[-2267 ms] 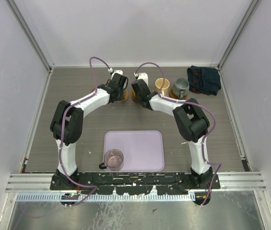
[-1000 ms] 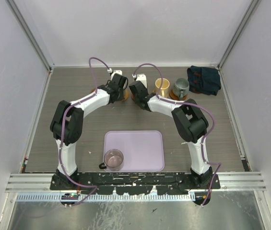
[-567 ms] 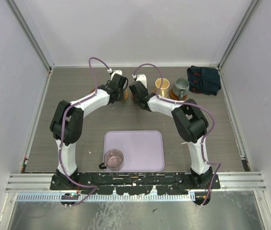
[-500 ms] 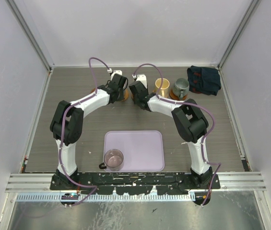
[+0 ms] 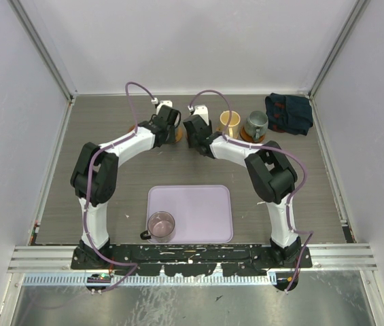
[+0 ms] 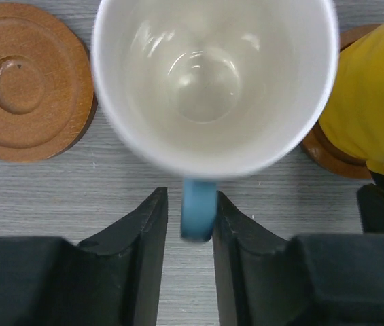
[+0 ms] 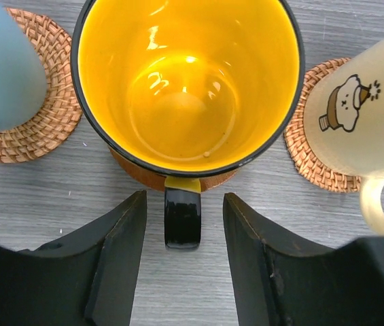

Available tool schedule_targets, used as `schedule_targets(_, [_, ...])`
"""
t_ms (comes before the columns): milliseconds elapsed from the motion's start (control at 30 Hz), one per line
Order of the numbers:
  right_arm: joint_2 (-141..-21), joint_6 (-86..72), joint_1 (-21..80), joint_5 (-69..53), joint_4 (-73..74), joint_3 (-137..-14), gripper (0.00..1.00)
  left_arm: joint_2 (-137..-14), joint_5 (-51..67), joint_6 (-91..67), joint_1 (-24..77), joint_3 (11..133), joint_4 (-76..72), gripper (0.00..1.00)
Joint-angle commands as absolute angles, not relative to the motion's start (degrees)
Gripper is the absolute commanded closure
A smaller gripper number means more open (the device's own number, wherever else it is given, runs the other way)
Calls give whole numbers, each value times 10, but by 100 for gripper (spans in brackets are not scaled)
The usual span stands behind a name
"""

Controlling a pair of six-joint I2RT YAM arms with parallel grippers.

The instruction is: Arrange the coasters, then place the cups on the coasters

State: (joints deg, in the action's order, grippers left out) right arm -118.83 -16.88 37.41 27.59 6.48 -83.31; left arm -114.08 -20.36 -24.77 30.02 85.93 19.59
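In the left wrist view a light blue cup (image 6: 212,81) with a white inside stands on the table. Its blue handle (image 6: 198,210) lies between the fingers of my left gripper (image 6: 190,204), which is open a little, with a gap on the left side. An empty brown coaster (image 6: 25,78) lies to its left. My right gripper (image 7: 185,204) is half open around the black handle of the orange-yellow cup (image 7: 188,81), which sits on a brown coaster (image 7: 144,175). A cream-yellow cup (image 7: 361,115) stands on a woven coaster (image 7: 310,163). From above, a grey-green cup (image 5: 255,124) stands on a coaster.
A lavender tray (image 5: 198,210) lies near the arm bases, with the purple-grey cup (image 5: 160,224) on its front left corner. A dark folded cloth (image 5: 289,113) sits at the back right. Both arms reach side by side to the back row of cups.
The right wrist has edged slightly along the back row since the earliest frame. Both sets of jaws have eased apart off the cup handles. The cups stay where they stand.
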Motion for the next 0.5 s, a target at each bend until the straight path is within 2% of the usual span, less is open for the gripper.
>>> schedule_targets(0, [-1126,-174,378,295,37,-828,46,-1107,-218,-251,299,855,188,62])
schedule_targets(167, [-1114,-174,381,301,30,-818,46,-1103,-221,-251,299,853,190,24])
schedule_targets(467, [-1091,-177,385,309,26,-797,46,-1078,-221,-255,299,845,192,19])
